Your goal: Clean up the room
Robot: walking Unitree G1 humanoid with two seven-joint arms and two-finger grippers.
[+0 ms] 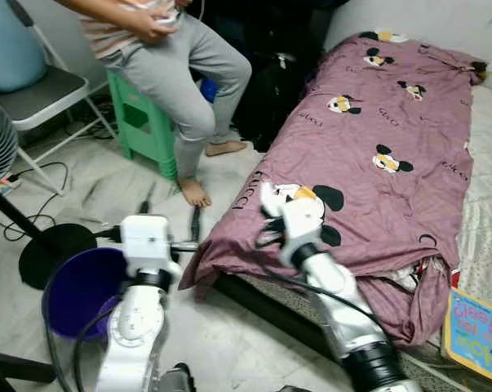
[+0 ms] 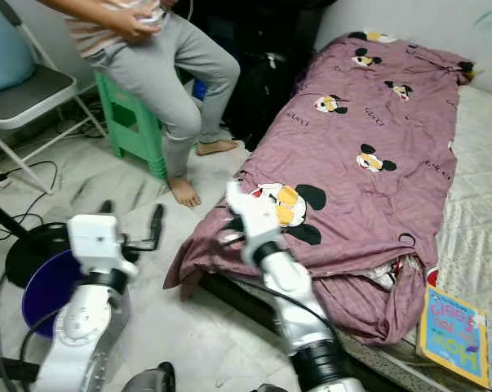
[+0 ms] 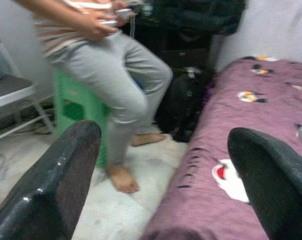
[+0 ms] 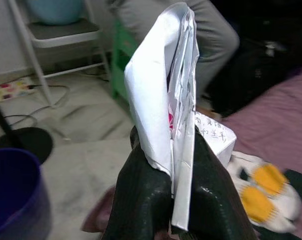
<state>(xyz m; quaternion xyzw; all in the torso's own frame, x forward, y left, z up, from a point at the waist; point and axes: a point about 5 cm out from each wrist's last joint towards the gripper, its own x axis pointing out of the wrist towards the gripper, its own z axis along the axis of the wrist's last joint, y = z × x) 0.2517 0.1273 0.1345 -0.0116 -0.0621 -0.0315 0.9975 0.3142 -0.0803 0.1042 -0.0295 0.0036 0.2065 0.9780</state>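
My right gripper is shut on a flattened white paper packet with some red print. It holds the packet upright over the near left corner of the bed, seen at the right gripper. A purple bin stands on the floor at lower left, beside my left arm. My left gripper is open and holds nothing; it hovers above the floor between the bin and the bed, its fingers pointing toward the person's legs.
A purple cartoon-print blanket covers the bed and hangs over its near corner. A person sits on a green stool, bare foot on the floor. A fan base, cables, a folding chair, a black bag and a book lie around.
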